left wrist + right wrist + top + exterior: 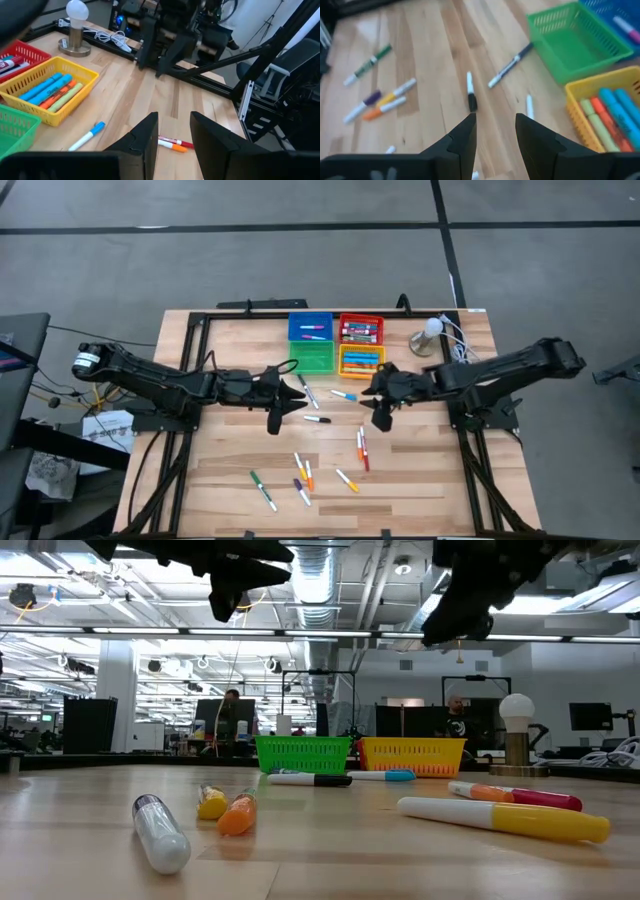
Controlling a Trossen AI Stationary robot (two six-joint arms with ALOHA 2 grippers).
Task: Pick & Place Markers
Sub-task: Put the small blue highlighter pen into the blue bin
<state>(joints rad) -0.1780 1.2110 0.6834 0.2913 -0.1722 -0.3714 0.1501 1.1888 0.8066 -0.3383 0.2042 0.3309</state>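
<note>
Many markers lie flat and loose on the wooden table: a black-capped one (317,419) (471,95), a blue-capped one (343,394) (87,136), a red and orange pair (362,448) (172,145), a cluster (303,475) and a green one (262,488) near the front. More markers lie in the blue (310,328), red (361,328) and yellow (361,360) bins. The green bin (312,357) looks empty. My left gripper (296,402) (175,142) and my right gripper (368,392) (495,140) hover open and empty above the table's middle, facing each other.
The four bins stand together at the far middle of the table. A bulb lamp (430,335) with a white cable stands to their right. A black frame runs along the table's far and side edges. Bare wood lies at the near left and near right.
</note>
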